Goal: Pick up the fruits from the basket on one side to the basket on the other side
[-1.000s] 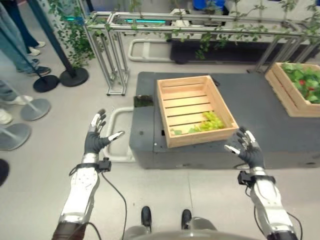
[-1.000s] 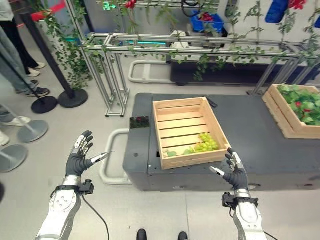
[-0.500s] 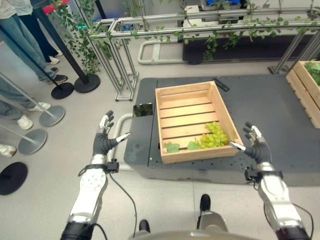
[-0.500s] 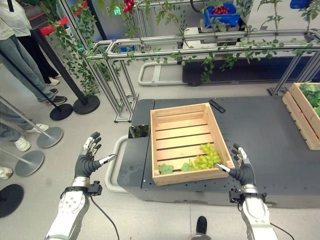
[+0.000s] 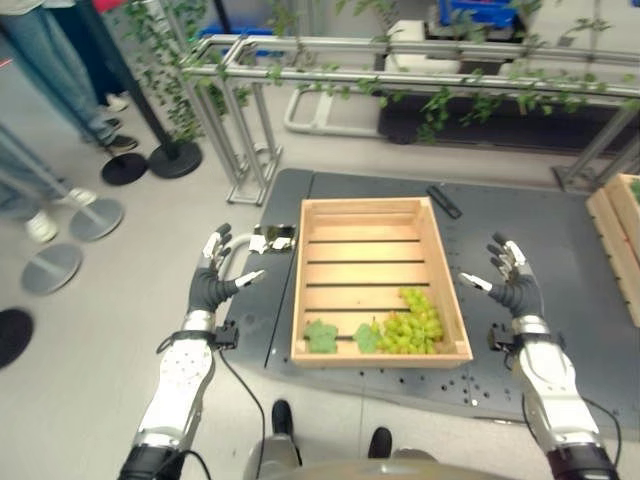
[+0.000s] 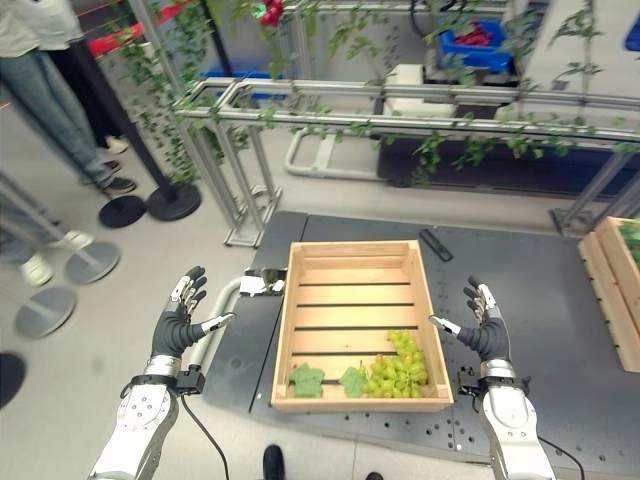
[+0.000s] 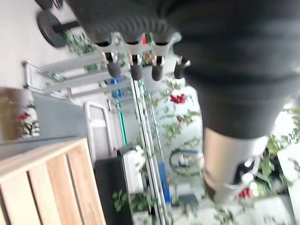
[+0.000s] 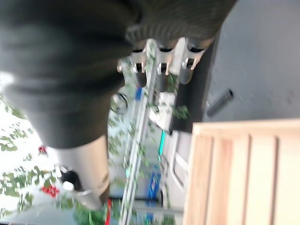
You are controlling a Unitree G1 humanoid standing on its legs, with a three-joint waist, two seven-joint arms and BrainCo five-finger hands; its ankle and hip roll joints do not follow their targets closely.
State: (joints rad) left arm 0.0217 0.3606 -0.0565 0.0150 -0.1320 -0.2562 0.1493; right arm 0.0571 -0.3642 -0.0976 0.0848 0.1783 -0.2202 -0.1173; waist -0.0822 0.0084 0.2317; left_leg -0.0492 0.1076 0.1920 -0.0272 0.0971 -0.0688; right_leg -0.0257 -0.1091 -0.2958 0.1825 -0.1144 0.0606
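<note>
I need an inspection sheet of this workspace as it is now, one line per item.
Surface: dark grey platform, bare around the crate.
Job's things: wooden crate; green grapes with two leaves at its near end; second crate at far right.
Clutter: black remote-like object; small item at the crate's left corner.
Hands: left hand and right hand open, empty, flanking the crate.
Cables: thin black ones at both wrists.
Surroundings: metal frame with vines; person's legs; stanchion bases.

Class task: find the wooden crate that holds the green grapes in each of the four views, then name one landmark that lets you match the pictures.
Left eye view: wooden crate at centre, on the dark platform.
Right eye view: crate at centre, just below the middle.
Left wrist view: a slatted corner beyond the left hand.
Right wrist view: a slatted corner beyond the right hand.
Shared landmark: the vine-hung metal rails.
</note>
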